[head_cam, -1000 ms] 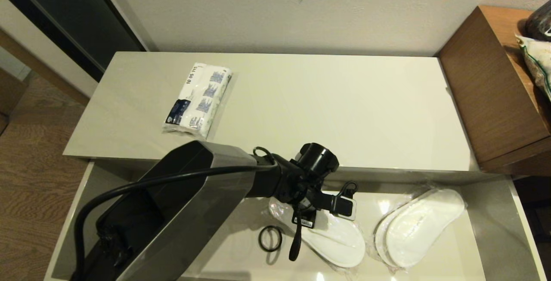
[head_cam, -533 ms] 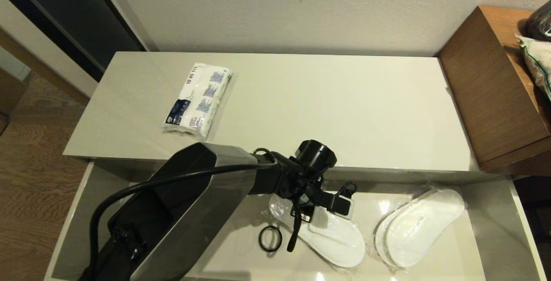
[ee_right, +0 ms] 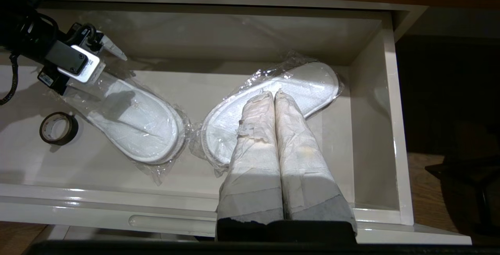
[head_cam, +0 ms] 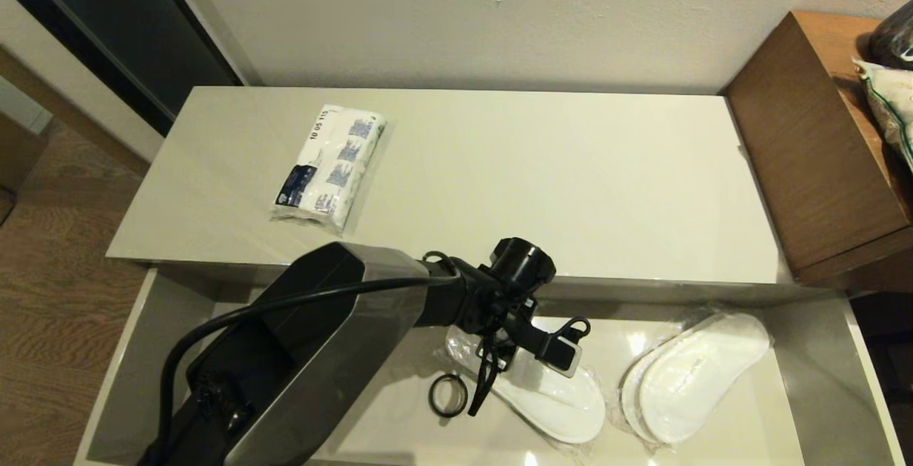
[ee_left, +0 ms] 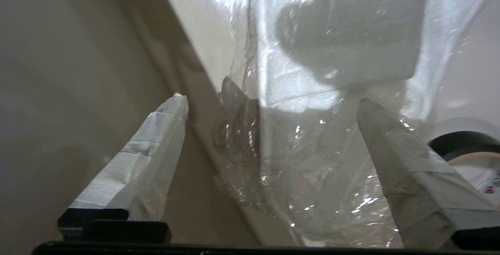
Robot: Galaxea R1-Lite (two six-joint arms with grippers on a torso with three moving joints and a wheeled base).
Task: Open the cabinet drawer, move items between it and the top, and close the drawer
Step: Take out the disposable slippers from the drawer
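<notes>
Clear-wrapped slippers (head_cam: 542, 391) lower centre in open drawer (head_cam: 813, 352); left gripper (ee_left: 269, 102) fingers spread over wrap, grasping nothing; right gripper (ee_right: 274, 95) clenched empty.

The head camera looked steeply down from above at the top (head_cam: 499, 166) and the open cabinet drawer (head_cam: 820, 373) in front of it. The left wrist camera sat very close inside the drawer, facing the wrapped slippers (ee_left: 324, 102) between its fingers (ee_left: 156, 138). The right wrist camera looked down from farther back over the drawer's front. All three views shared the drawer interior and the left slippers.
</notes>
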